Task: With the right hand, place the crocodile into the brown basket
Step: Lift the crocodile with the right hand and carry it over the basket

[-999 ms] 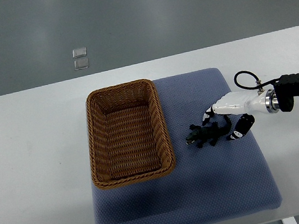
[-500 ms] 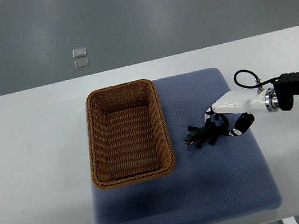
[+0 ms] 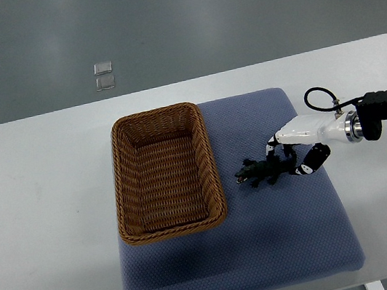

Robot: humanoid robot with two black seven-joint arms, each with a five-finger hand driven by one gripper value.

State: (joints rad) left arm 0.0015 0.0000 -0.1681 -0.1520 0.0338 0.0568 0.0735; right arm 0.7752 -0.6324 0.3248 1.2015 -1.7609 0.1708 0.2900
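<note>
The right hand (image 3: pixel 289 158) reaches in from the right edge, its fingers curled around the tail end of the crocodile (image 3: pixel 258 172), which sits on the blue mat (image 3: pixel 269 251) just right of the brown basket (image 3: pixel 164 171) but not touching it. The basket is empty. The hold looks shallow (only the rear of the toy seems pinched), so the head end could sag or twist free on lifting. If carried too low, the snout could catch the basket's near wall and knock the toy onto the mat or the worktop (image 3: pixel 42 213).
</note>
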